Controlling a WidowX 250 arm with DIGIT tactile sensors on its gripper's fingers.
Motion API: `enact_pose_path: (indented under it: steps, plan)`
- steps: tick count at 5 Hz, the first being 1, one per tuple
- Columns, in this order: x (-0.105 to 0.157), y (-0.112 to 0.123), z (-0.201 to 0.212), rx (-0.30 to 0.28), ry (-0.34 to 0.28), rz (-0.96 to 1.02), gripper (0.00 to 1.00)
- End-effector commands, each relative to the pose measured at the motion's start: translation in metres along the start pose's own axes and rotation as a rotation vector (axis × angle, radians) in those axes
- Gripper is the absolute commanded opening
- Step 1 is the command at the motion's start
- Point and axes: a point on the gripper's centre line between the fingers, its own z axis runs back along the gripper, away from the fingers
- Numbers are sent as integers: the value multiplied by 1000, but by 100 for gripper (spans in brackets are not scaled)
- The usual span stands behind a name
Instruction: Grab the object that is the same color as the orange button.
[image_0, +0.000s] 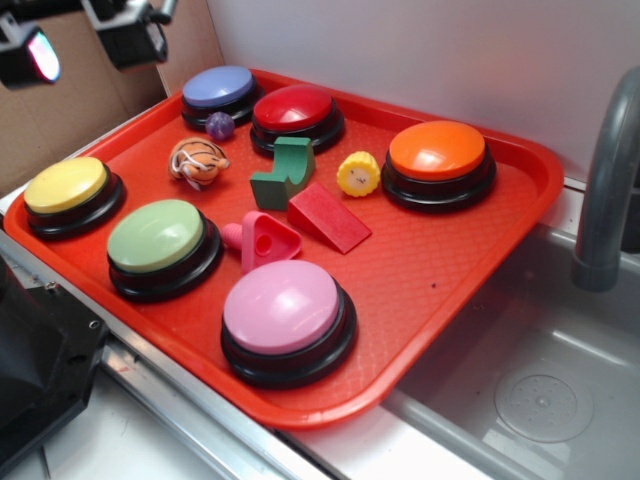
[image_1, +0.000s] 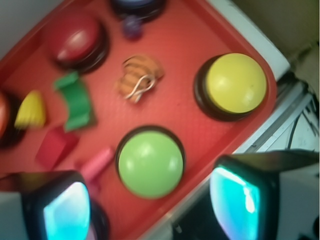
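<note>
Nearest the exterior camera sits the large pink dome button on a black base (image_0: 287, 312), at the front edge of the red textured plastic tray (image_0: 440, 290). We note the glossy orange dome button with black base (image_0: 439, 160) at the tray's far right. Our target, matching it in colour, is the small rounded orange toy with white and dark stripes (image_0: 197, 160). It lies on the tray's left-centre, between the yellow dome button (image_0: 68, 193) and the green arch-shaped block (image_0: 284, 172), with the tiny purple ball (image_0: 220, 124) just beyond it and the pale green dome button (image_0: 160, 243) nearer the camera.

In the wrist view the two black fingers with glowing cyan pads (image_1: 67, 211) frame the bottom edge, spread apart and holding nothing; the gripper (image_1: 150, 205) hangs above the green button, and the striped toy (image_1: 137, 78) appears farther up the picture.

Judgement on doing this step well:
- We should travel past the green button before descending, to avoid pressing its dome.
- We should centre the toy between the fingers, keeping them wide.
- A pale looped cord seems to lie on the toy; we would close on the body, not the loop.
- The rounded shape may roll, so we close low and gently.
</note>
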Motion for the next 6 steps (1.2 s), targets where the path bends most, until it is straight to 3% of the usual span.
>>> enact_pose_path:
  steps: [1, 2, 3, 4, 6]
  plan:
    - [34, 13, -35, 38, -97, 371, 100]
    - [49, 11, -63, 39, -91, 445, 100]
    - [58, 11, -77, 55, -131, 493, 100]
    - [66, 10, -95, 34, -92, 480, 100]
    - [65, 4, -122, -7, -92, 422, 100]
